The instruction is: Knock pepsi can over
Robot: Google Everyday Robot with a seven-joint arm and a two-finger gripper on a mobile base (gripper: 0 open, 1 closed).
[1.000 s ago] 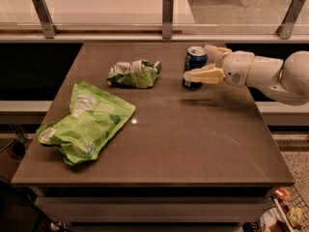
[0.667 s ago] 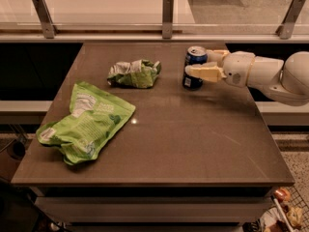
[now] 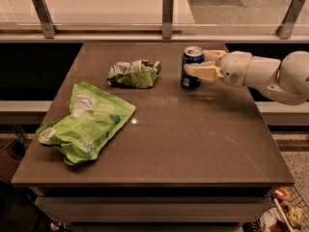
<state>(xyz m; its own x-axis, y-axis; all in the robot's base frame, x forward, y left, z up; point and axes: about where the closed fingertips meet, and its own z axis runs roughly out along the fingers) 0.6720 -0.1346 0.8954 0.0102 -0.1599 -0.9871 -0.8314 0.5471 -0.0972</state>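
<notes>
The dark blue pepsi can (image 3: 191,79) stands upright on the brown table (image 3: 193,139), at the back right of its top. My white gripper (image 3: 198,63) reaches in from the right at the can's height. Its fingers have closed in: the near finger (image 3: 203,72) lies across the can's right front, and the far finger (image 3: 216,55) is behind the can's right side. The can's right part sits between them. I cannot tell whether either finger presses on it.
A crumpled green-and-white snack bag (image 3: 134,74) lies left of the can. A larger flat green bag (image 3: 87,122) lies at the front left. A glass rail with metal posts (image 3: 167,16) runs behind the table. The table's right edge is just under my arm.
My gripper has shifted slightly along the can's side. The can still stands upright but slightly further left.
</notes>
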